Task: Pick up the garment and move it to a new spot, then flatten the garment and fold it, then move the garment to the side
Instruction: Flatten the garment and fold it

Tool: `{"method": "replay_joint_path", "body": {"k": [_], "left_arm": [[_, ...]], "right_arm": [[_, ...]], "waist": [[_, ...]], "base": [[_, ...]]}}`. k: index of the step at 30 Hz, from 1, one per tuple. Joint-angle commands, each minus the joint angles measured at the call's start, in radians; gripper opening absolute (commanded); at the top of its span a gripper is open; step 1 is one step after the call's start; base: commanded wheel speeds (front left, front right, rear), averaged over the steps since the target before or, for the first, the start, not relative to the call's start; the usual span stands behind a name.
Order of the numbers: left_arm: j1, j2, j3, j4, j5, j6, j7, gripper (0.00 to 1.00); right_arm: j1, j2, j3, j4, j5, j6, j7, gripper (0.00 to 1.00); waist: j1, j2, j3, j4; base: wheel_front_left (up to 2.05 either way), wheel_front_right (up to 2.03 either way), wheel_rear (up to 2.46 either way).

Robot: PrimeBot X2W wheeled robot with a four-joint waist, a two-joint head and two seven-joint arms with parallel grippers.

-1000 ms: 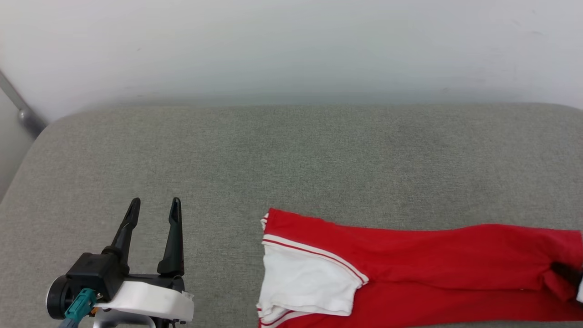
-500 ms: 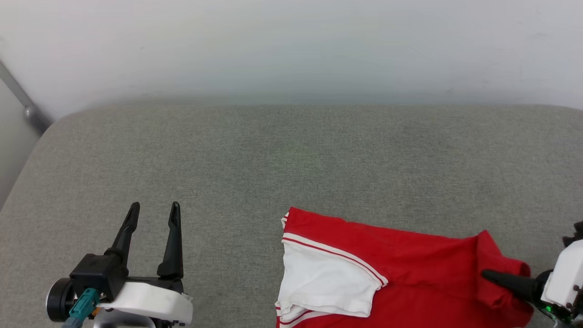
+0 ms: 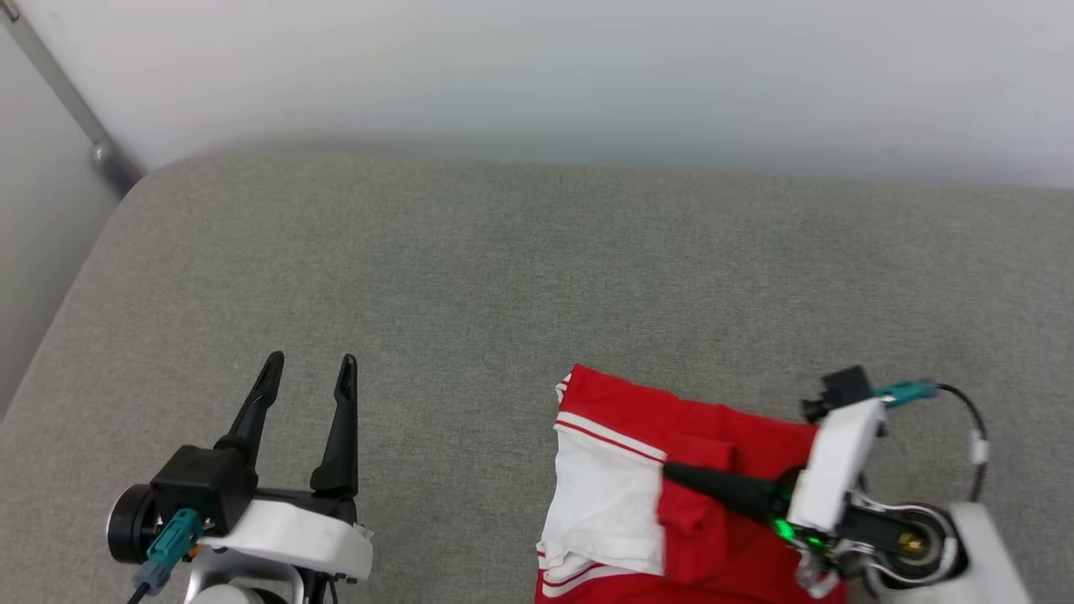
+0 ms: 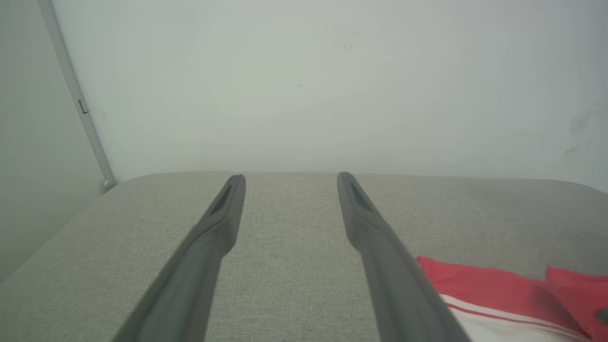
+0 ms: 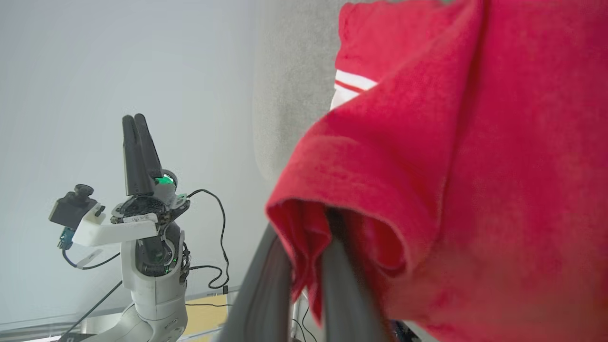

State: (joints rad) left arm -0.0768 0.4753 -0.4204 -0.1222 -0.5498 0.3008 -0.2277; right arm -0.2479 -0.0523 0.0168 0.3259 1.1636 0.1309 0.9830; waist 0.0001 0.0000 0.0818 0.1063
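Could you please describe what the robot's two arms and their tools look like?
The left tool and right tool each have two long, tapered black fingers. Each wrist wears a white shell with a teal connector. The right wrist also shows a green light and a thin black cable.

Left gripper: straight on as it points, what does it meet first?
Probably the white wall beyond the grey cushion; depth is unclear. The red jersey lies right of the left gripper.

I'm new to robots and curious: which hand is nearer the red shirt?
The right. The right hand is shut on a fold of the red shirt; the left hand stands open, apart from it, off to the shirt's left.
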Motion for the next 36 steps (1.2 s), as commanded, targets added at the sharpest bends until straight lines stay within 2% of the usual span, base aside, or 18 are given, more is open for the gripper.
{"method": "replay_joint_path", "body": {"k": [1, 4, 6, 7, 8, 9, 16, 21, 24, 28, 32, 36], "left_arm": [[-0.021, -0.005, -0.004, 0.005, -0.001, -0.005, -0.005, 1.0], [-0.037, -0.014, -0.012, 0.019, -0.002, -0.019, -0.008, 1.0], [-0.048, -0.02, -0.014, 0.03, -0.002, -0.025, -0.011, 1.0], [-0.054, -0.023, -0.014, 0.035, -0.002, -0.026, -0.013, 1.0], [-0.056, -0.025, -0.014, 0.039, -0.002, -0.028, -0.013, 1.0], [-0.056, -0.026, -0.014, 0.044, -0.002, -0.031, -0.015, 1.0], [-0.039, -0.033, -0.012, 0.061, 0.0, -0.027, -0.022, 1.0], [-0.031, -0.031, -0.013, 0.067, -0.002, -0.028, -0.024, 1.0], [-0.023, -0.034, -0.012, 0.068, -0.01, -0.027, -0.023, 1.0], [-0.01, -0.03, -0.008, 0.068, -0.016, -0.021, -0.023, 1.0], [0.005, -0.026, -0.004, 0.067, -0.018, -0.012, -0.023, 1.0], [0.012, -0.022, 0.0, 0.063, -0.019, -0.003, -0.022, 1.0]], "right_arm": [[-0.025, 0.003, 0.043, 0.014, 0.017, 0.0, -0.031, 0.0], [-0.055, 0.003, 0.157, 0.06, 0.052, 0.0, -0.119, 0.0], [-0.072, 0.003, 0.217, 0.087, 0.036, 0.0, -0.175, 0.0], [-0.082, 0.003, 0.24, 0.103, 0.019, 0.0, -0.206, 0.23], [-0.088, 0.002, 0.26, 0.118, 0.008, 0.0, -0.23, 0.8], [-0.092, 0.002, 0.276, 0.133, 0.0, 0.0, -0.253, 1.0], [-0.127, -0.021, 0.352, 0.14, -0.067, 0.0, -0.324, 1.0], [-0.12, -0.109, 0.429, 0.049, -0.187, 0.0, -0.39, 1.0], [-0.097, -0.169, 0.439, 0.013, -0.285, 0.0, -0.445, 1.0], [-0.056, -0.224, 0.358, 0.007, -0.375, 0.0, -0.52, 1.0], [-0.004, -0.262, 0.225, 0.008, -0.532, 0.0, -0.646, 1.0], [0.057, -0.246, 0.071, -0.025, -0.671, 0.0, -0.773, 1.0]], "waist": [[-0.0001, 0.0, 0.011, 0.01], [-0.0001, 0.0, 0.021, 0.029], [-0.0001, 0.0, 0.025, 0.036], [-0.0001, 0.0, 0.028, 0.039], [-0.0001, 0.0, 0.03, 0.04], [-0.0001, 0.0, 0.031, 0.041], [-0.0001, 0.0, 0.019, 0.026], [-0.0001, 0.0, 0.001, 0.002], [-0.0001, 0.0, -0.011, -0.014], [-0.0001, 0.0, -0.023, -0.034], [-0.0001, 0.0, -0.039, -0.053], [-0.0001, 0.0, -0.047, -0.069]], "base": [[0.0, 0.0, 0.0], [0.0, 0.0, 0.0], [0.0, 0.0, 0.0], [0.0, 0.0, 0.0], [0.0, 0.0, 0.0], [0.0, 0.0, 0.0], [0.0, 0.0, 0.0], [0.0, 0.0, 0.0], [0.0, 0.0, 0.0], [0.0, 0.0, 0.0], [0.0, 0.0, 0.0], [0.0, 0.0, 0.0]]}}
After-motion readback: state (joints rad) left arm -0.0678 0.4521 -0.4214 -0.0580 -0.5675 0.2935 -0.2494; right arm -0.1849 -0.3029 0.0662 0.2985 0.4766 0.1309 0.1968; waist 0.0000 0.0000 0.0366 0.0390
